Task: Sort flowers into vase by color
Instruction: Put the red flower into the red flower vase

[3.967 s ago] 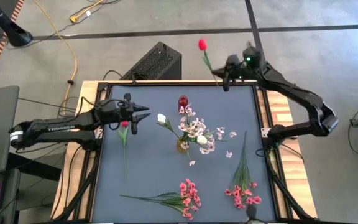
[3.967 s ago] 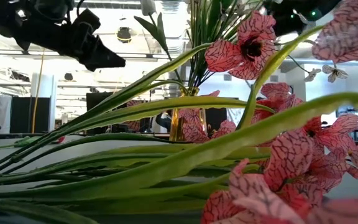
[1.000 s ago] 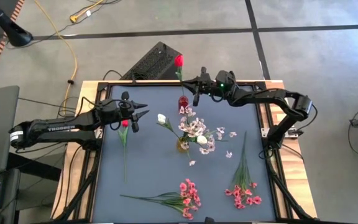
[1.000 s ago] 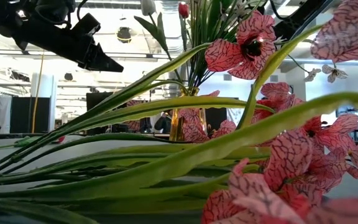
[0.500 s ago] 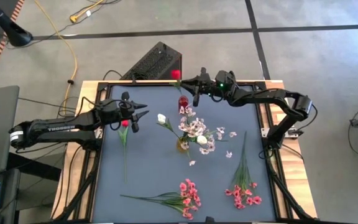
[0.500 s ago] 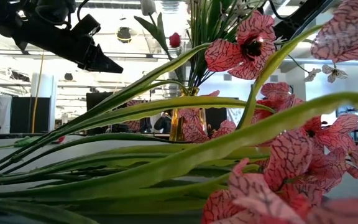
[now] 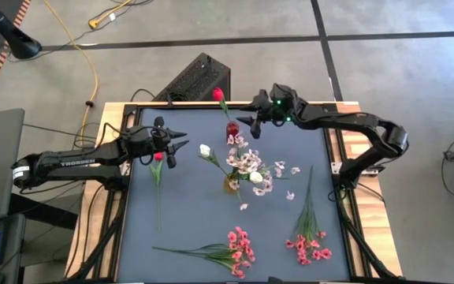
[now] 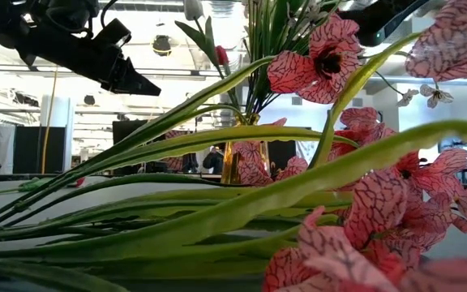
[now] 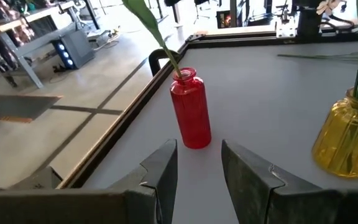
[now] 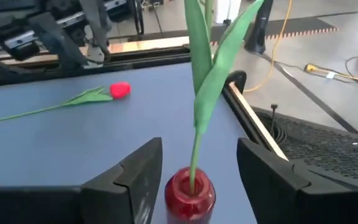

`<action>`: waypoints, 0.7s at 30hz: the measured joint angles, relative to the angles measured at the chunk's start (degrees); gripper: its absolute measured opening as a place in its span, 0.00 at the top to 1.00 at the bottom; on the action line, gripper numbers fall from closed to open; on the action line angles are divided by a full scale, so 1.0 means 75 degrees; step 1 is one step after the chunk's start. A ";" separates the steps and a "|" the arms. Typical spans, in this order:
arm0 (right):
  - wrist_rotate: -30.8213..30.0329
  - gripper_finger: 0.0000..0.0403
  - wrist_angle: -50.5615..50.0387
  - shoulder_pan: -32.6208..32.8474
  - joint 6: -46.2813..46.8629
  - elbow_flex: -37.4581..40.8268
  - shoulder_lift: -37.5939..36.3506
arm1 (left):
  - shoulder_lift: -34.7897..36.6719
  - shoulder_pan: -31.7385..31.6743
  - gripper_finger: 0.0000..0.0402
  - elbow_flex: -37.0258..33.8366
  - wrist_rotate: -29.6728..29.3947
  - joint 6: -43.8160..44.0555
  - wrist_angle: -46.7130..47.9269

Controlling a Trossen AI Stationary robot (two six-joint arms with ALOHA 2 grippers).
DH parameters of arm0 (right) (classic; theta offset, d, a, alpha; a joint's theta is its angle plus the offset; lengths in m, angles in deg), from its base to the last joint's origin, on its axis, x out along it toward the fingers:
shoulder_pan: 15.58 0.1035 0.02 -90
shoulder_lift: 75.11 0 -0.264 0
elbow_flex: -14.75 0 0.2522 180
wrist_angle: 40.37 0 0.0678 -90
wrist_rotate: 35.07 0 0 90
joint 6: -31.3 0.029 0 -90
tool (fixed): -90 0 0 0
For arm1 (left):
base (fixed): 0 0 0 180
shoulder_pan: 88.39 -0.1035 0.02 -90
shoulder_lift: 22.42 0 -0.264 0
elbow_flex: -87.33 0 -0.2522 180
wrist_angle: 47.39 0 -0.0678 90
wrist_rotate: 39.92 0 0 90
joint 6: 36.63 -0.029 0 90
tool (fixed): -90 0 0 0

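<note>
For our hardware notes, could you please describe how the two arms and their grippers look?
Both arms are dark, slim and jointed. The left arm carries white lettering; the right arm shows a green light near its wrist. Each gripper has two flat dark fingers.

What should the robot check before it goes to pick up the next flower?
1. Red tulip stem sits in the red vase: ok.
2. Right end effector open, fingers clear of the stem: ok.
3. Red vase upright on the table: ok.
4. Second red tulip lies flat on the table, ready to grab: ok.
5. Left end effector hovers near that tulip, fingers apart and empty: ok.
6. Yellow vase upright: ok.
</note>
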 joint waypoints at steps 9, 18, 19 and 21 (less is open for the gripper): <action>-0.0001 0.42 -0.0719 0.0000 -0.0034 -0.0030 -0.0589 | 0.0003 0.0163 0.71 0.0012 0.0446 0.2551 0.1326; 0.0002 0.42 -0.0795 0.0020 -0.0411 -0.0030 -0.0606 | 0.0003 0.1236 0.71 0.1190 -0.0202 0.5784 0.5184; 0.0002 0.42 -0.0809 0.0023 -0.0413 -0.0030 -0.0606 | 0.0003 0.1376 0.71 0.1331 -0.0380 0.6213 0.5635; 0.0004 0.42 -0.0811 0.0026 -0.0425 -0.0030 -0.0606 | 0.0006 0.1648 0.71 0.1484 -0.0660 0.7125 0.6494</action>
